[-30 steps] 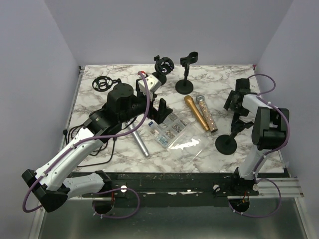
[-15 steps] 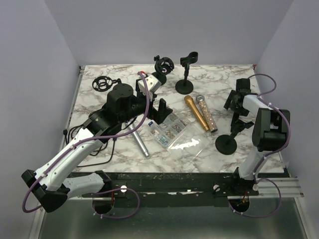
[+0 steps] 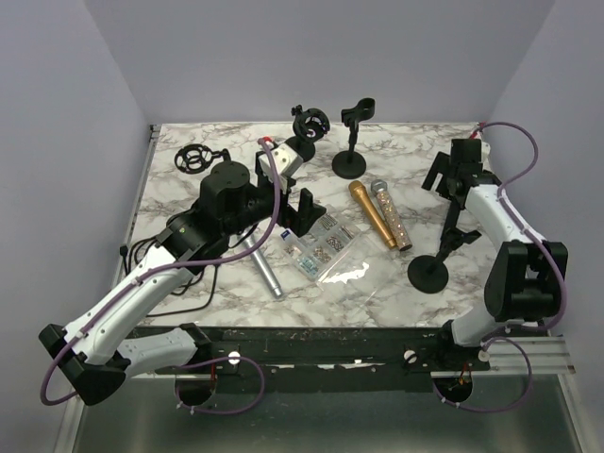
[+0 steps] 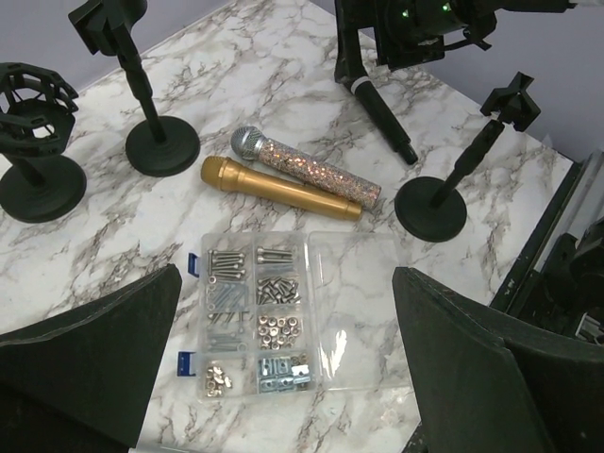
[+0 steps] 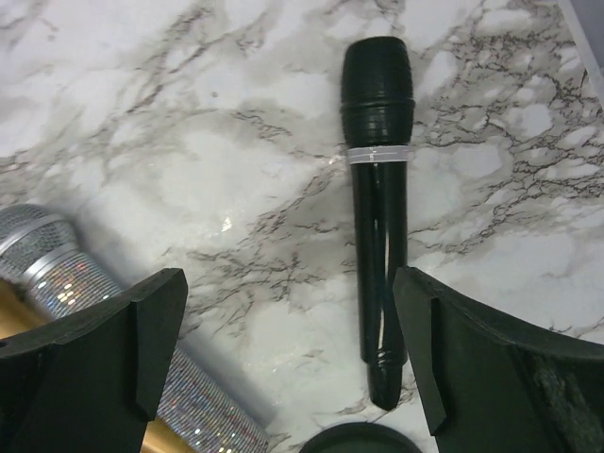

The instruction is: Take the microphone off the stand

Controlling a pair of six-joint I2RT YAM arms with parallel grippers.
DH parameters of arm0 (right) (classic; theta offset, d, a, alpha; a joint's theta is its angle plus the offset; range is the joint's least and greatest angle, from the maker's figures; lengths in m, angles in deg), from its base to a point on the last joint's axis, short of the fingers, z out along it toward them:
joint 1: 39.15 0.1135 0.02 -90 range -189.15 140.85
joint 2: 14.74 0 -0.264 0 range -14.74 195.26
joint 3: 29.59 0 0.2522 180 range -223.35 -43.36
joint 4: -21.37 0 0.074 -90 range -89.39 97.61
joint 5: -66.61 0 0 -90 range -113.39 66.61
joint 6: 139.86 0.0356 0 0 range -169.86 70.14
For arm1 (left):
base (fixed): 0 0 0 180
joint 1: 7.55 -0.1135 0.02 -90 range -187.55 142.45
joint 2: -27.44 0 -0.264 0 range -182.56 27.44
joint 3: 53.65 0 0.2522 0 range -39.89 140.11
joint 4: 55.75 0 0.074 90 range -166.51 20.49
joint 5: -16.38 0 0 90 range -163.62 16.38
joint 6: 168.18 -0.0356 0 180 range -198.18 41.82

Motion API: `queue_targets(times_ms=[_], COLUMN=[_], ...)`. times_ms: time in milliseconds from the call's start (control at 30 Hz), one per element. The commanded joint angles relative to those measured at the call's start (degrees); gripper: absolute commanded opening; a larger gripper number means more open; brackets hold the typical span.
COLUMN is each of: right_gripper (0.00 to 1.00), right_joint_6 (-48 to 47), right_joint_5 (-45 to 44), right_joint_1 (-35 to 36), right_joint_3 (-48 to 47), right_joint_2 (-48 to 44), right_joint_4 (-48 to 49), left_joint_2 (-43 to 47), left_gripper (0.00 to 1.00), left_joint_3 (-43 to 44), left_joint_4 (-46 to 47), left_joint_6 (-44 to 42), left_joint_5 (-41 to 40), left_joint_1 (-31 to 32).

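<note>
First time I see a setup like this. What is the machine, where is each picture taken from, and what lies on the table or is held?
Two robot arms are bolted at the near edge of the marble table. The wide picture looks down from above and behind them. The other two come from a camera on each wrist, the dark wedges being that arm's own fingers. The left gripper and right gripper are open and hold nothing. On the table lie a gold microphone, a glittery microphone, a silver microphone, a black microphone, a clear box of screws and a stand with an empty clip.
</note>
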Motion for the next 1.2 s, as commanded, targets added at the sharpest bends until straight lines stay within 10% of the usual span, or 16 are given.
queue_targets(times_ms=[0,433,633,1167], right_gripper=[1.00,1.00,1.00,1.00], right_joint_6=[-0.7,3.9,4.9,15.8], right_joint_5=[-3.0,4.6,19.4,23.1], right_joint_1=[4.5,33.0,33.6,33.6], right_joint_3=[-0.6,2.6,14.9,48.2], right_joint_2=[-5.5,-22.9,-37.6,-82.0], right_joint_4=[-2.8,-1.7,9.3,21.0], left_joint_2=[1.8,13.5,29.0,72.9], left_gripper=[0.98,0.99,0.99,0.99], left_joint_3=[-1.6,-12.4,-22.4,-57.9], left_joint_4=[2.8,15.2,17.5,24.4], left_joint_6=[-0.3,-0.2,4.6,24.2], left_joint_5=[-2.3,-7.3,-12.7,-13.2], left_joint_1=[0.2,1.2,1.3,1.5])
